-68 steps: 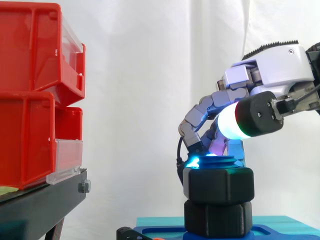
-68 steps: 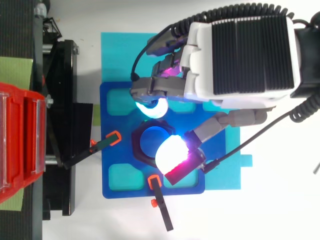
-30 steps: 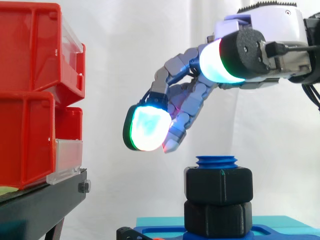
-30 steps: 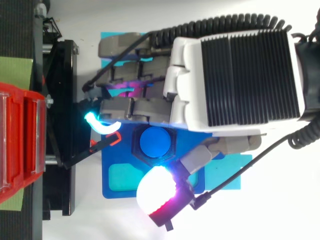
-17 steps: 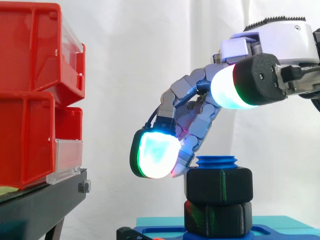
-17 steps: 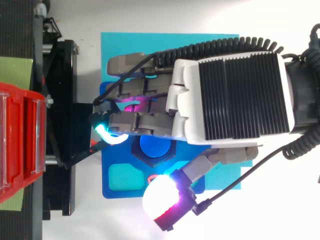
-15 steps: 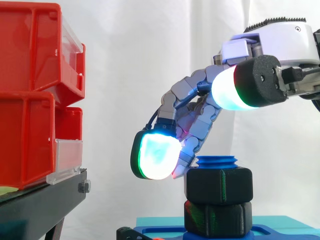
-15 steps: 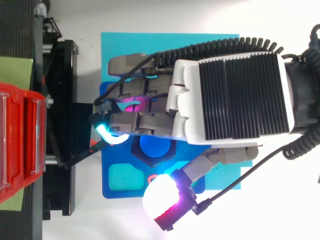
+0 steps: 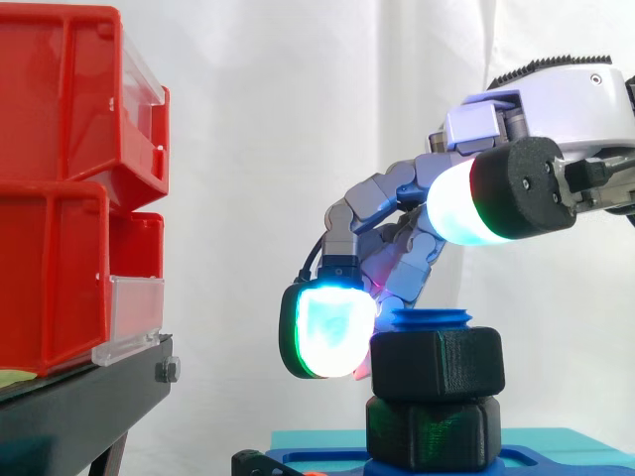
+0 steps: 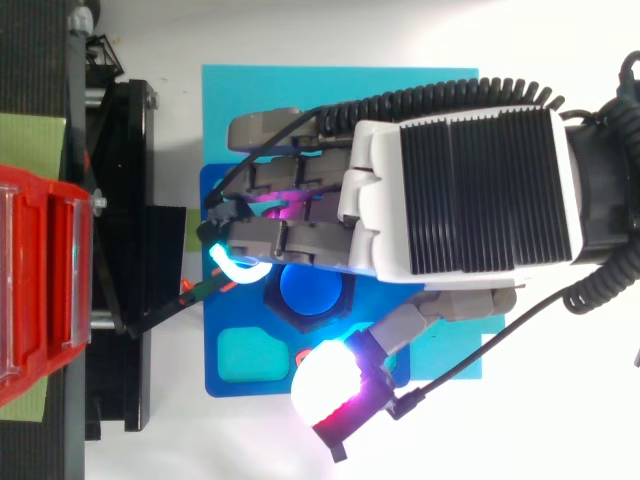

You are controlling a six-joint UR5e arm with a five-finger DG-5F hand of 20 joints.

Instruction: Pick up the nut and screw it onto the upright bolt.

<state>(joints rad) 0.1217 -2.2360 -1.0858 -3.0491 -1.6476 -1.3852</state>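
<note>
A black hex nut (image 9: 437, 364) sits threaded on the upright blue bolt (image 9: 430, 319), above a second black hex piece (image 9: 434, 433) on the blue base plate (image 10: 225, 375). From above, the bolt's round top (image 10: 310, 288) shows inside the nut's rim (image 10: 272, 300). My hand (image 9: 556, 119) reaches in from the right with its fingers stretched down and to the left. One glowing fingertip (image 9: 325, 332) hangs right beside the nut's left face; I cannot tell whether it touches. The thumb pad (image 9: 461, 203) stays above the nut, off to its near side (image 10: 322, 385). The hand is open and holds nothing.
Stacked red bins (image 9: 60, 188) rest on a black stand (image 9: 79, 407) at the left. A black clamp arm (image 10: 165, 305) with an orange tip reaches onto the plate's left edge. The plate lies on a cyan mat (image 10: 300, 85).
The hand has come down and shifted right. Its leading fingertip dropped from above bolt height to level with the upper nut's left face. The nut and bolt have not moved.
</note>
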